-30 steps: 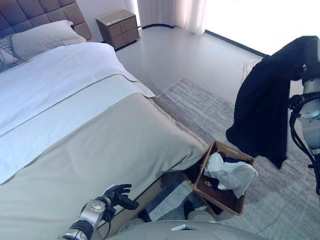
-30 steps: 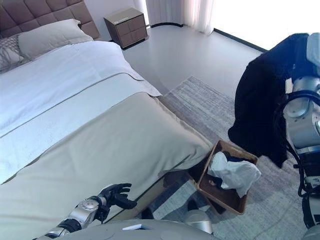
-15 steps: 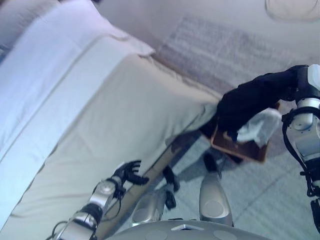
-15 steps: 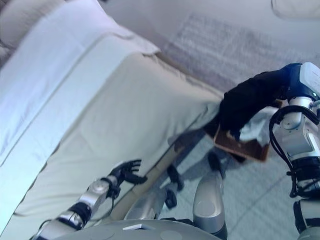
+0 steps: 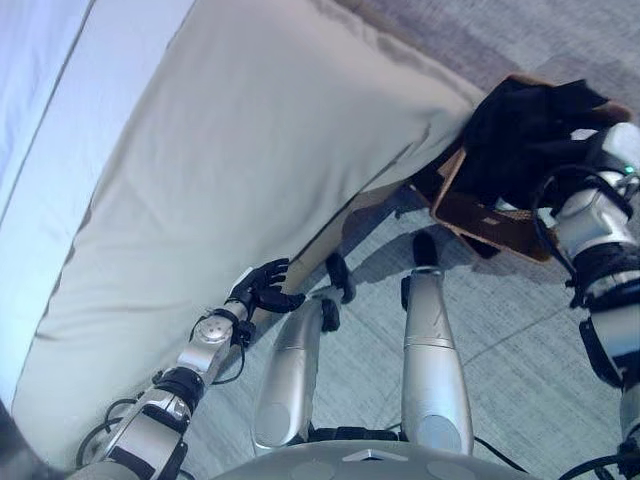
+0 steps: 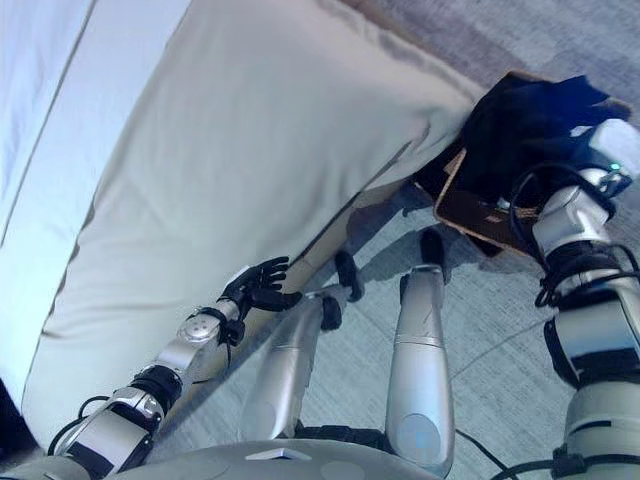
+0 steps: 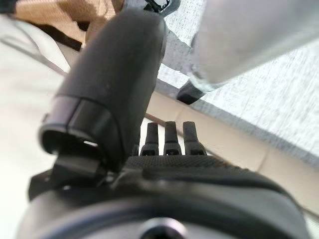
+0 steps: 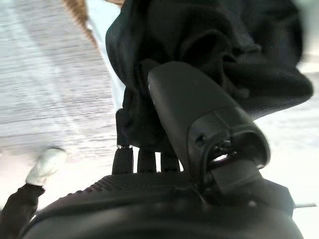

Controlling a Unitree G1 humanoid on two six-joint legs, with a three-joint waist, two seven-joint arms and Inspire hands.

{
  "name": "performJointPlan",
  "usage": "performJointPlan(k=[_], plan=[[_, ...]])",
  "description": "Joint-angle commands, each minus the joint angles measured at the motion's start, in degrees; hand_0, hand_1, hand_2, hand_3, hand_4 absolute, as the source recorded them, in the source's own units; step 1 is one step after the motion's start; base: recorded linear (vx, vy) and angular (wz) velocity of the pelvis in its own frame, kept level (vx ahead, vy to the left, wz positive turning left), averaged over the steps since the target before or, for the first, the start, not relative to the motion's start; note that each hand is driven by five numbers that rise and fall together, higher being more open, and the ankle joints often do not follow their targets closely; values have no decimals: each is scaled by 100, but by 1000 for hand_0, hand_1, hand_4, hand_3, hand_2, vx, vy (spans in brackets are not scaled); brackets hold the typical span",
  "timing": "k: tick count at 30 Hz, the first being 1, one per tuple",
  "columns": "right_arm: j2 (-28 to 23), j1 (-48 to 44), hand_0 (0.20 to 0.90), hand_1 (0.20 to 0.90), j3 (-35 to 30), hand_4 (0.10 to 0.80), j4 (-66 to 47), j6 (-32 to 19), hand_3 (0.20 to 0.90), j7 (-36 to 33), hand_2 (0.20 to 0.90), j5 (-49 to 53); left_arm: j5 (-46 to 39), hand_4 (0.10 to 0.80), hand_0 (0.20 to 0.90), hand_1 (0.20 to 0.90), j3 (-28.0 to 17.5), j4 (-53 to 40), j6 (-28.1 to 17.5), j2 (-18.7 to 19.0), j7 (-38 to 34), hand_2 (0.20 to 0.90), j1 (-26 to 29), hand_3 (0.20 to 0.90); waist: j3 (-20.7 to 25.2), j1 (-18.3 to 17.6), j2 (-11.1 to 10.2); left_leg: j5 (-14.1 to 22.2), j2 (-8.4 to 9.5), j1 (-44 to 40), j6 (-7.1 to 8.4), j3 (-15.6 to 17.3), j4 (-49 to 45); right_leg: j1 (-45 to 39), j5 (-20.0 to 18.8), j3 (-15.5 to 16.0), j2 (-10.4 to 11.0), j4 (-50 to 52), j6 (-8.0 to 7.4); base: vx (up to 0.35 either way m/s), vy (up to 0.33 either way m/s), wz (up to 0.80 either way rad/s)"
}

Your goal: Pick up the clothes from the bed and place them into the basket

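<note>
Now the right hand point(image 8: 164, 199) has its fingers point(image 8: 144, 162) clamped on black clothes point(image 5: 520, 130) bunched in the basket point(image 5: 480, 215).

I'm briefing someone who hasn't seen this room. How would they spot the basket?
Follow the beige bed to its lower corner; on a dark brown stand beside that corner sits the basket, a brown box with upright walls. A black garment is heaped over its top, with the right hand curled in the cloth. Apart from that stand, nothing else brown stands on the grey rug.

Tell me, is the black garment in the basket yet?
Partly: the black garment is heaped over the basket beside the bed, but the right hand is clamped on it.
</note>
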State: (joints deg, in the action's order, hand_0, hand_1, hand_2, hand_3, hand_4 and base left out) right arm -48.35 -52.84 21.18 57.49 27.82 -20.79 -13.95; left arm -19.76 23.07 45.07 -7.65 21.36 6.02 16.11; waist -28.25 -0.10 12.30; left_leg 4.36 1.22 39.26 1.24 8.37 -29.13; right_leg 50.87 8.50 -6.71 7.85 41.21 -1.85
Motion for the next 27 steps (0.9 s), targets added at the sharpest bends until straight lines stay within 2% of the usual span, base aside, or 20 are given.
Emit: performJointPlan(k=[1, 6, 9, 13, 14, 15, 16, 18, 19, 22, 27], plan=[[-610, -299, 900, 900, -49, 800, -77, -138, 900, -721, 900, 413, -268, 800, 900, 900, -134, -471, -185, 437, 77, 900, -735, 900, -154, -171, 771, 646, 477, 183, -465, -294, -624, -59, 842, 727, 36, 790, 416, 93, 60, 42], [-522, 93, 900, 900, -448, 800, -82, -359, 900, -1114, 900, 845, -167, 800, 900, 900, -246, -519, -79, 341, 243, 900, -1060, 900, -154, -170, 831, 531, 516, 4, -464, -301, -388, -198, 804, 719, 35, 630, 438, 73, 88, 17], [-167, 909, 900, 900, -1023, 800, -66, -897, 900, -1530, 900, 1245, 24, 800, 900, 900, -241, -262, -71, 160, 355, 900, -1223, 900, -154, -256, 704, 358, 439, -710, -359, -345, 193, -961, 633, 827, -5, -24, 435, 161, 186, 4], [461, 2031, 900, 900, -1442, 800, -335, -1404, 900, -1600, 900, 1645, 242, 800, 900, 900, -397, 25, 109, 150, 490, 900, -1178, 900, -52, -337, 249, 213, 238, -1649, -271, -309, 849, -2030, 244, 945, -66, -1054, 317, 134, 66, -3], [823, 2761, 900, 900, -1581, 800, -421, -1806, 900, -1524, 900, 1770, 401, 800, 900, 900, -509, 153, 188, 176, 524, 900, -1214, 900, 220, -303, -64, 53, 158, -1982, -293, -270, 1226, -2505, -149, 1054, -81, -1744, 253, 147, -34, 0], [979, 3123, 900, 900, -1674, 800, -437, -2066, 900, -1441, 900, 1866, 456, 800, 900, 900, -583, 181, 283, 200, 552, 900, -1240, 900, 381, -284, -227, 31, 118, -2210, -286, -270, 1438, -2797, -263, 1083, -119, -2059, 194, 212, -65, -1], [1263, 3598, 900, 900, -1780, 800, -467, -2351, 900, -1257, 900, 1994, 600, 800, 900, 900, -740, 200, 373, 231, 563, 900, -1303, 900, 644, -251, -500, 0, 65, -2558, -272, -298, 1752, -3269, -432, 1126, -183, -2539, 83, 212, -66, -3], [1478, 3888, 900, 900, -1844, 800, -468, -2551, 900, -1110, 900, 2008, 711, 800, 900, 900, -855, 221, 468, 258, 570, 900, -1366, 900, 869, -223, -693, -36, 26, -2837, -247, -302, 2004, -3629, -557, 1133, -251, -2893, 2, 200, -60, -5], [1685, 4190, 900, 900, -1879, 800, -507, -2667, 900, -1079, 900, 2108, 838, 800, 900, 900, -960, 297, 521, 248, 575, 900, -1440, 900, 1142, -209, -861, -71, -10, -3153, -231, -311, 2296, -3967, -648, 1122, -322, -3198, -83, 234, -23, -8], [2000, 4574, 900, 900, -1795, 800, -429, -2608, 900, -560, 900, 1724, 1133, 800, 900, 900, -1062, 539, 585, 144, 618, 900, -1529, 900, 1678, -175, -1089, -105, -62, -3650, -239, -292, 2699, -4416, -795, 1077, -418, -3583, -173, 170, 71, -8], [2254, 4807, 900, 900, -1490, 800, -226, -2270, 900, 333, 900, 1393, 1702, 800, 900, 900, -996, 1252, 625, 14, 786, 900, -1483, 900, 2206, -89, -1302, -80, -94, -4255, -253, -291, 3087, -4971, -792, 1216, -482, -3828, -212, 80, 97, 7]])
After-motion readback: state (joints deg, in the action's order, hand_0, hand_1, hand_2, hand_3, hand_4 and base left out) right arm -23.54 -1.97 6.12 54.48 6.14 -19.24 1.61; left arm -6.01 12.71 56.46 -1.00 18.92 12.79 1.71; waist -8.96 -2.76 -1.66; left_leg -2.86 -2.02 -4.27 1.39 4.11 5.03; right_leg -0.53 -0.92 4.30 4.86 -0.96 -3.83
